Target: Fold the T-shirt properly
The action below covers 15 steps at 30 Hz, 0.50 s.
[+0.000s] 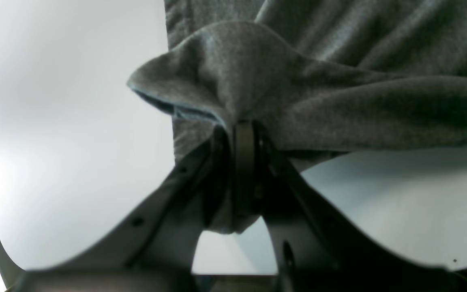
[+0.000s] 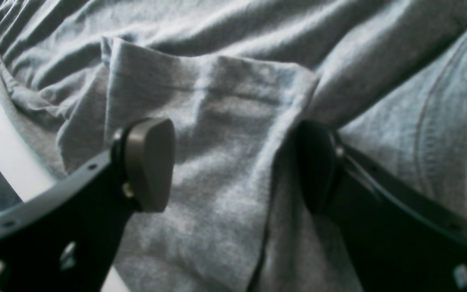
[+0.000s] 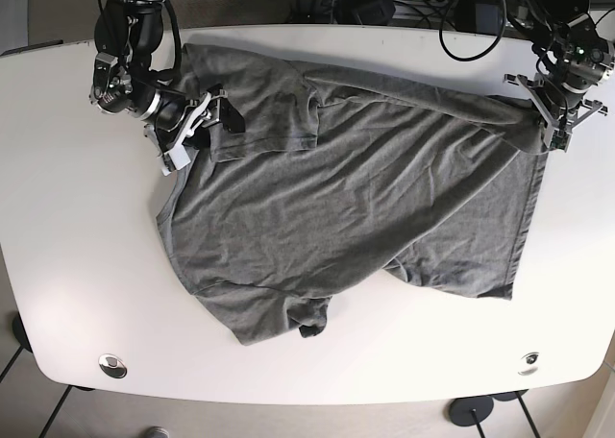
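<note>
Hovering at the far left of the table (image 3: 58,294), the right gripper (image 3: 197,121) stands with its jaws spread wide over a folded sleeve of the grey T-shirt (image 3: 336,207), grasping nothing. Rumpled, the shirt sprawls across the middle of the table. At the far right, the left gripper (image 3: 550,111) is clenched on the shirt's edge, lifting a peak of cloth.

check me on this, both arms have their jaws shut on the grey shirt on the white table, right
Not quite. Only the left gripper is shut on the shirt, pinching a bunched edge, as the left wrist view shows. The right gripper has its jaws open, spread over the cloth in the right wrist view. The shirt is grey and lies on the white table.
</note>
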Each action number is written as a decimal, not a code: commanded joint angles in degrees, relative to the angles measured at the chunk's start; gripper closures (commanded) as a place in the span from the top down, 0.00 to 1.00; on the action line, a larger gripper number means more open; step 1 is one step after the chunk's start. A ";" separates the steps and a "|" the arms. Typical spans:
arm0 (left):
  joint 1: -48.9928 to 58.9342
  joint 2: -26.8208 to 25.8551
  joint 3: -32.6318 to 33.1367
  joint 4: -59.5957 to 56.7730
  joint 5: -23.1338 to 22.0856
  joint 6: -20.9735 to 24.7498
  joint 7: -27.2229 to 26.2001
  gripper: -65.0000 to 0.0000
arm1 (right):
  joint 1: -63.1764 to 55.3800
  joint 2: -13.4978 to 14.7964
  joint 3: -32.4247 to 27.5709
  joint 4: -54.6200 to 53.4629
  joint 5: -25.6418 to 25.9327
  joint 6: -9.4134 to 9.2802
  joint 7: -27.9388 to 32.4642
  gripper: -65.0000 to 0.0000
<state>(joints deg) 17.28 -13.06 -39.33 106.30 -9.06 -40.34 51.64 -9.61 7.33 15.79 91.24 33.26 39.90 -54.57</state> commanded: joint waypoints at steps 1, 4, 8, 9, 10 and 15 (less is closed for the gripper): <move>-0.18 -0.87 -0.27 0.91 -0.39 0.34 -0.60 0.00 | -1.34 0.71 0.25 3.13 0.37 0.10 -0.25 0.68; -0.27 -0.87 -0.18 0.29 -0.39 0.34 -0.60 0.00 | -3.89 0.80 0.25 6.47 0.37 0.10 -0.25 0.68; -0.35 -0.87 -0.18 -2.87 -0.39 0.34 -0.60 0.00 | -6.44 0.54 0.25 8.85 0.37 0.10 -0.25 0.68; -0.35 -0.87 -0.18 -3.05 -0.39 0.34 -0.60 0.00 | -6.70 0.45 0.25 9.11 0.37 0.10 -0.25 0.68; -0.35 -0.87 -0.18 -3.05 -0.48 0.34 -0.60 0.00 | -6.70 0.45 0.25 9.29 0.37 0.10 -0.25 0.68; -0.44 -0.87 -0.18 -3.05 -0.57 0.34 -0.60 0.00 | -5.38 0.36 0.16 9.20 0.55 0.10 -0.34 0.68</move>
<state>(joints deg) 17.02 -13.04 -39.31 102.41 -9.06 -40.34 51.64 -15.53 7.29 15.77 99.24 32.64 39.86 -55.79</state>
